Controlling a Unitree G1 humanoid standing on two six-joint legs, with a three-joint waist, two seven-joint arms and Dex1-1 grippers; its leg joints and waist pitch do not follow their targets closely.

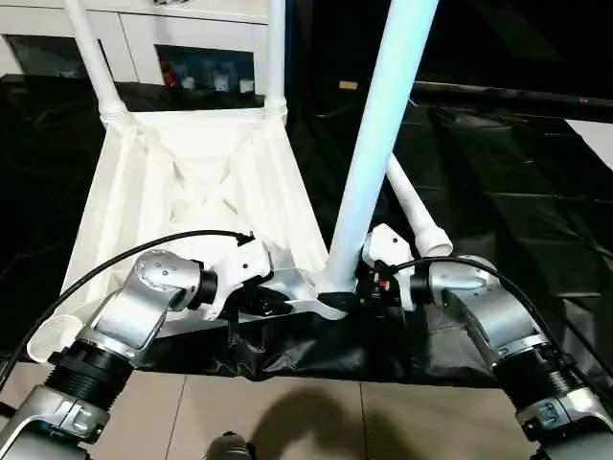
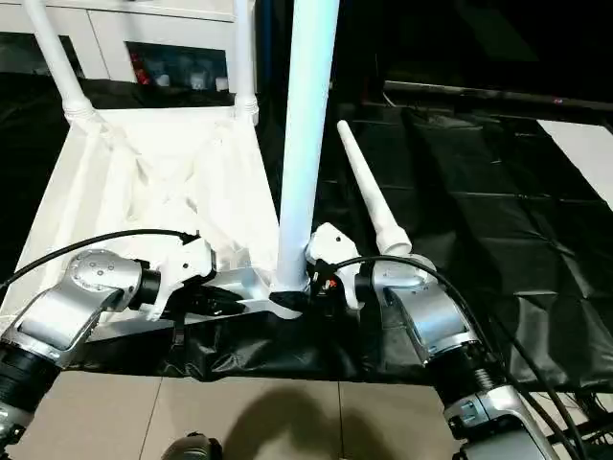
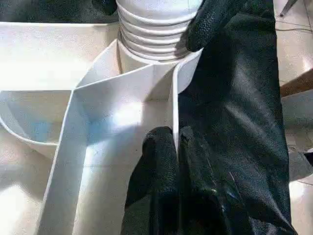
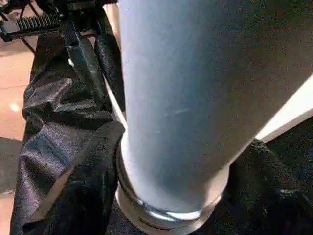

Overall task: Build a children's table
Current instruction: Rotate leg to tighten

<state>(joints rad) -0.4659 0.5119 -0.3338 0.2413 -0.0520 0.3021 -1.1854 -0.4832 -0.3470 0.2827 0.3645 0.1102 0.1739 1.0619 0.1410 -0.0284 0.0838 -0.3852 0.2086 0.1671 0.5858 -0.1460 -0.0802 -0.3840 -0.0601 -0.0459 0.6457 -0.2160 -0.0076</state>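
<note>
The children's table lies upside down on a black cloth, its white ribbed top (image 1: 192, 182) facing up. Two white legs (image 1: 91, 48) (image 1: 276, 57) stand in the far corner sockets. A third leg (image 1: 378, 144) stands upright in the near right corner socket. My right gripper (image 1: 347, 295) is partly open around that leg's ribbed base, one finger (image 4: 93, 166) pressed against its collar. My left gripper (image 3: 176, 137) is shut on the thin white rim of the top right beside that socket. A fourth leg (image 2: 369, 192) lies loose on the cloth to the right.
The black cloth (image 1: 498, 172) covers the floor around the top and bunches up under my grippers. A white cabinet (image 1: 192, 38) with glass doors stands behind the far legs. Pale floor tiles (image 1: 335, 422) show at the near edge.
</note>
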